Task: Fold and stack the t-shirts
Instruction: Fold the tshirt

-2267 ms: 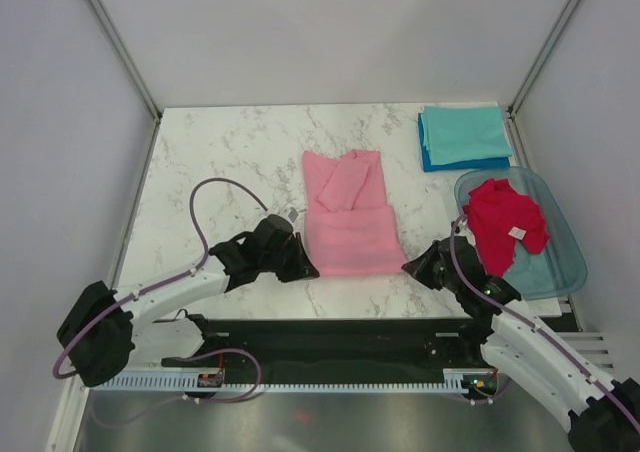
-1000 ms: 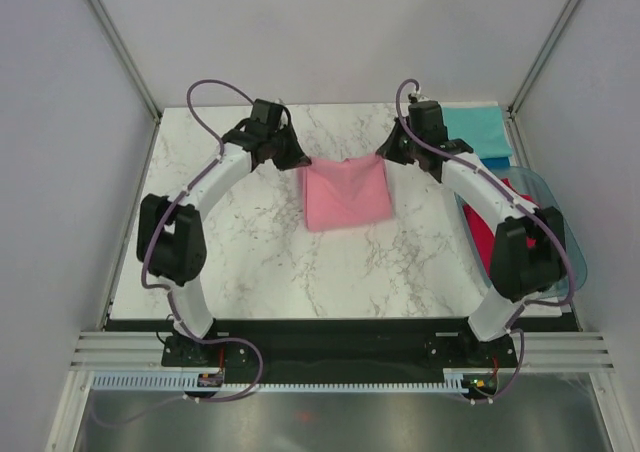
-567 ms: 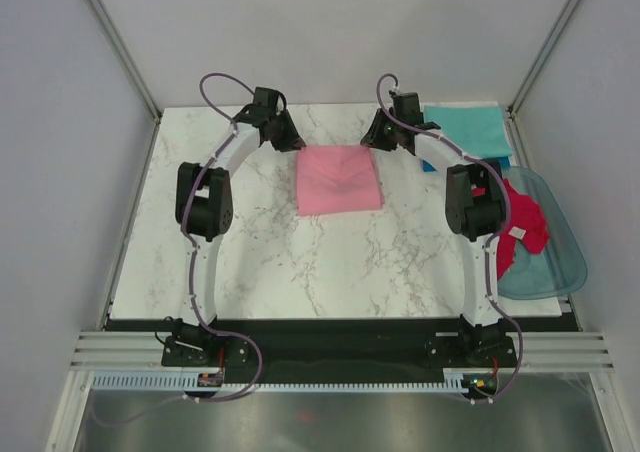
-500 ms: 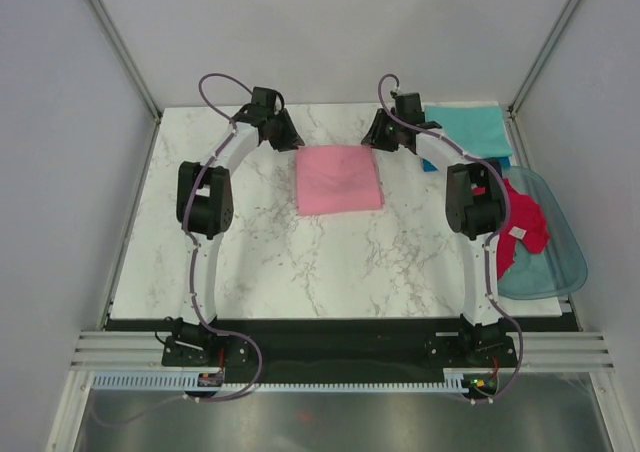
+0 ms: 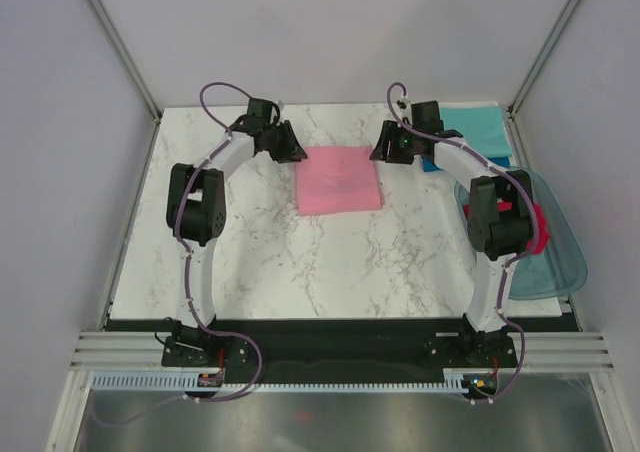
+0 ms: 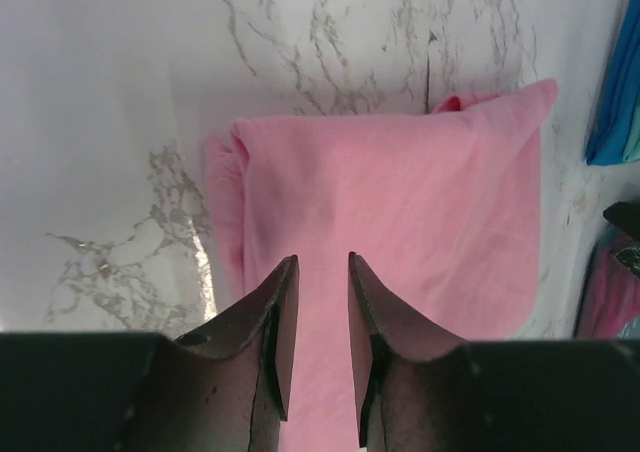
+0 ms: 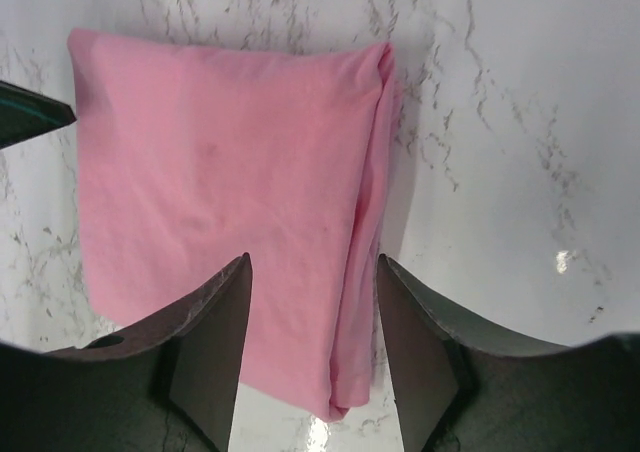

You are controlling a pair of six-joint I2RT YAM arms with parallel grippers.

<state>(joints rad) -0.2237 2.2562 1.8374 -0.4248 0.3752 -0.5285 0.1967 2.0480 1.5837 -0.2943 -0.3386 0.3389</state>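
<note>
On the white marbled worktop (image 5: 250, 242) the folded light pink cloth t-shirt (image 5: 338, 179) lies upper centre, the teal and blue t-shirt stack (image 5: 480, 124) at upper right, nearer the right fingers (image 7: 215, 342) than the left fingers (image 6: 270, 332), both pairs parted, empty, flanking the pink one's top corners

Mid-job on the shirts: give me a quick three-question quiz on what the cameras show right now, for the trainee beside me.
1. True or false: the pink t-shirt lies folded on the table, gripped by neither arm.
2. Where is the red t-shirt? A: in the clear tub. B: on top of the pink t-shirt. C: spread on the marble at the near left.
3. Fill in: the jaws of the left gripper and the right gripper both stand ____.
Key: 1 true; 2 A; 3 open.
</note>
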